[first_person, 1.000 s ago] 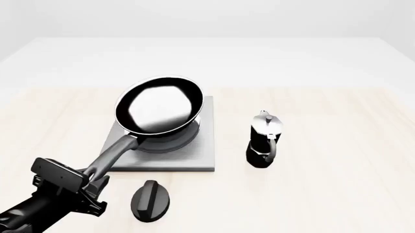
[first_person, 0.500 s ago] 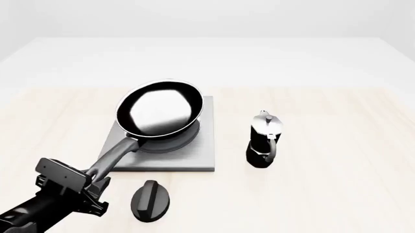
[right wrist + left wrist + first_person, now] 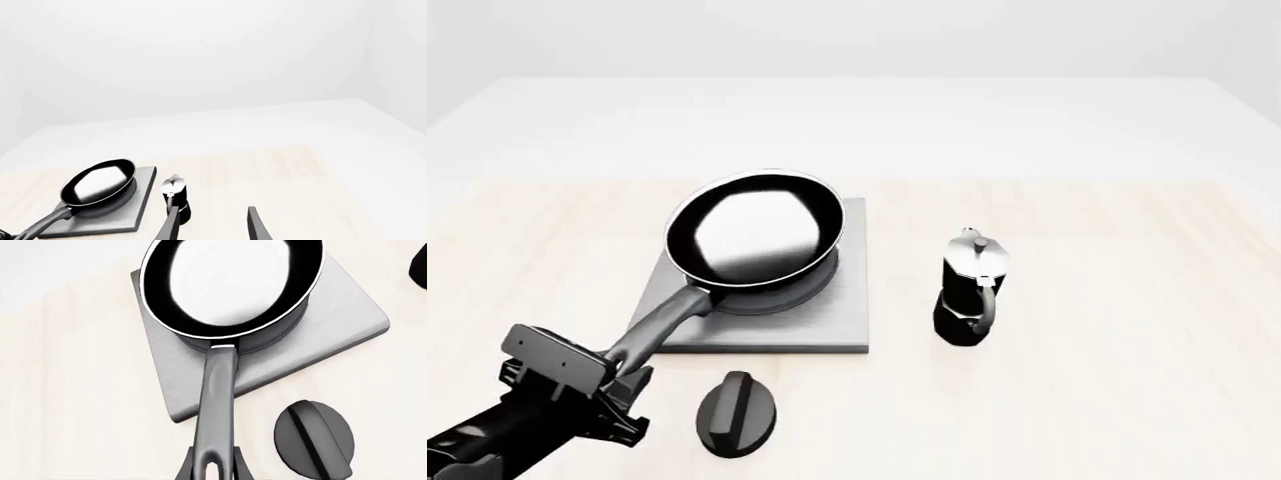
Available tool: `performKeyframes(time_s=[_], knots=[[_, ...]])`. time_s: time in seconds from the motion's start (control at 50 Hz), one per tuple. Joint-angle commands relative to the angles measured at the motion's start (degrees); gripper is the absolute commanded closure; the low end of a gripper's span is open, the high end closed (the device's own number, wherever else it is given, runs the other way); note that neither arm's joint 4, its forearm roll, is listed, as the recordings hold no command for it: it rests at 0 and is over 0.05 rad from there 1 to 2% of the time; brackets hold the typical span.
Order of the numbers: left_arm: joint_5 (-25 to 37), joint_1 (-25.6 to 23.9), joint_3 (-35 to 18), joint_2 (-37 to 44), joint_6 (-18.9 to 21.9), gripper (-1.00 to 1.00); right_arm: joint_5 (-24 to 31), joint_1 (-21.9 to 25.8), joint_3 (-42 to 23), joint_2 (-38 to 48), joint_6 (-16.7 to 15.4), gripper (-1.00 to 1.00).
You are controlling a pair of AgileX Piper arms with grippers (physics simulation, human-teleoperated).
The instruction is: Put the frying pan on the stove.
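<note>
Left wrist view: the left gripper (image 3: 212, 471) is clamped on the handle end of the frying pan (image 3: 230, 285), whose bowl sits over the stove (image 3: 333, 325); a black knob (image 3: 313, 437) lies near the stove.

Front view: the pan (image 3: 754, 228) covers the stove's (image 3: 814, 325) burner; a moka pot (image 3: 972, 288) stands beside the stove.

Right wrist view: the right gripper (image 3: 212, 227) has its fingers apart, well away from the stove (image 3: 137, 207).

One frying pan (image 3: 754, 226), one stove (image 3: 814, 325), one moka pot (image 3: 970, 288), one knob (image 3: 737, 414).
</note>
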Motion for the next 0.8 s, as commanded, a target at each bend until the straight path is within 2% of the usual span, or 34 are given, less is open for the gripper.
performKeyframes(time_s=[0.02, 0.04, 0.46, 0.7, 0.8], knots=[[1.7, -0.1, -1.7, -3.4, -0.1, 1.00, 0.0, 0.3, 0.4, 0.0, -0.6, -1.00], [2.6, 0.0, -2.0, -4.2, -0.1, -1.00, 0.0, 0.3, 0.4, 0.0, -0.6, -1.00], [10.8, 0.2, -4.9, -12.2, -0.4, -1.00, 0.0, 0.4, 0.3, 0.0, -0.7, -1.00], [20.4, 1.0, -6.9, -22.3, -0.7, -1.00, 0.0, 0.4, 0.4, 0.0, -0.6, -1.00], [23.8, 1.3, -7.2, -27.1, -2.0, -1.00, 0.0, 0.4, 0.4, 0.0, -0.6, -1.00]])
